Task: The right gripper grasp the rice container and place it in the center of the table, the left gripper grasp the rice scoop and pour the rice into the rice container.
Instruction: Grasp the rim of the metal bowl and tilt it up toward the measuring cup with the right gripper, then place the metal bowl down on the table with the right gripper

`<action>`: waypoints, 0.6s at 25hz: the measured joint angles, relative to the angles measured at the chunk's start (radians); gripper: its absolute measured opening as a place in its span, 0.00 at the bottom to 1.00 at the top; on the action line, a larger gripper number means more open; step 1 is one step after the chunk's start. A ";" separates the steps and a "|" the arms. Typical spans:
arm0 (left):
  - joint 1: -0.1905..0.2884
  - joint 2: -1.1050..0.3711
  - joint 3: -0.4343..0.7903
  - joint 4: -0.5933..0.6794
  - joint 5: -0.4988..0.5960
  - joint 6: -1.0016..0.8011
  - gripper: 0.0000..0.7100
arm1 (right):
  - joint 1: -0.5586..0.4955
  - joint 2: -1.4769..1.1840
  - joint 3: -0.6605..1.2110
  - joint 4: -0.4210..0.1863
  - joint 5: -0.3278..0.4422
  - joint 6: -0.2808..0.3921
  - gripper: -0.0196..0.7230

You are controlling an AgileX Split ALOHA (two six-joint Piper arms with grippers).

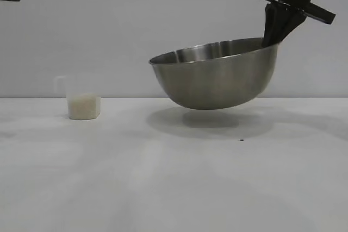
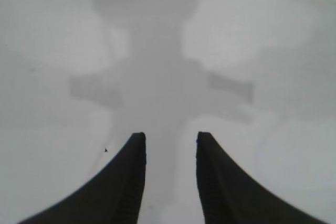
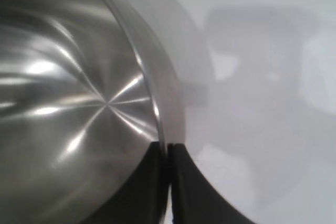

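The plain flat white table [image 1: 163, 188] fills the near part of the exterior view, bare except for 1 tiny dark speck [image 1: 241, 139] toward its right side. Behind it rises a pale grey wall.

Above the table's middle, right of centre, the large round brushed stainless-steel rice container [image 1: 215, 74] hangs clear of the surface, its shadow directly beneath it. It is tilted: the rim is high on the right and low on the left, so the open mouth faces up and leftward. The black 2-fingered right gripper [image 1: 273, 35] comes down from the upper right and pinches the high edge of the rim, 1 finger inside and 1 outside, clenched on the thin metal [image 3: 157, 114].

Further back on the left, the small translucent plastic rice scoop [image 1: 81, 99] stands upright on the table, its lower half filled with off-white rice [image 1: 83, 107].

The black left gripper [image 2: 170, 145] hangs above bare table, fingers apart and grasping nothing.
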 joint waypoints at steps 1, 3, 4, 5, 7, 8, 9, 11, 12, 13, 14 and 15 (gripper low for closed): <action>0.000 0.000 0.000 0.000 0.000 0.000 0.35 | 0.000 -0.004 0.000 0.016 0.000 0.000 0.03; 0.000 0.000 0.000 0.000 -0.002 0.000 0.35 | 0.000 -0.005 0.000 0.051 0.001 0.000 0.03; 0.000 0.000 0.000 0.000 -0.002 0.000 0.35 | 0.000 -0.005 0.000 0.068 0.001 0.000 0.03; 0.000 0.000 0.000 0.000 -0.002 0.000 0.35 | 0.004 -0.005 0.000 0.076 0.001 0.000 0.03; 0.000 0.000 0.000 0.000 -0.002 0.000 0.35 | 0.013 -0.005 0.000 0.080 0.001 0.000 0.03; 0.000 0.000 0.000 0.000 -0.002 0.000 0.35 | 0.022 -0.005 0.000 0.080 0.001 0.000 0.03; 0.000 0.000 0.000 0.000 -0.002 0.000 0.35 | 0.031 -0.005 0.000 0.077 0.001 0.000 0.03; 0.000 0.000 0.000 0.000 -0.002 0.000 0.35 | 0.052 -0.005 0.000 0.073 0.001 0.000 0.03; 0.000 0.000 0.000 0.000 -0.002 0.000 0.35 | 0.058 -0.005 0.000 0.073 0.001 0.000 0.03; 0.000 0.000 0.000 0.000 -0.002 0.000 0.35 | 0.066 -0.005 0.000 0.073 0.001 0.000 0.03; 0.000 0.000 0.000 0.000 -0.002 0.000 0.35 | 0.070 -0.005 0.000 0.075 0.002 0.000 0.03; 0.000 0.000 0.000 -0.001 -0.002 0.000 0.35 | 0.072 -0.005 0.000 0.075 0.002 0.002 0.03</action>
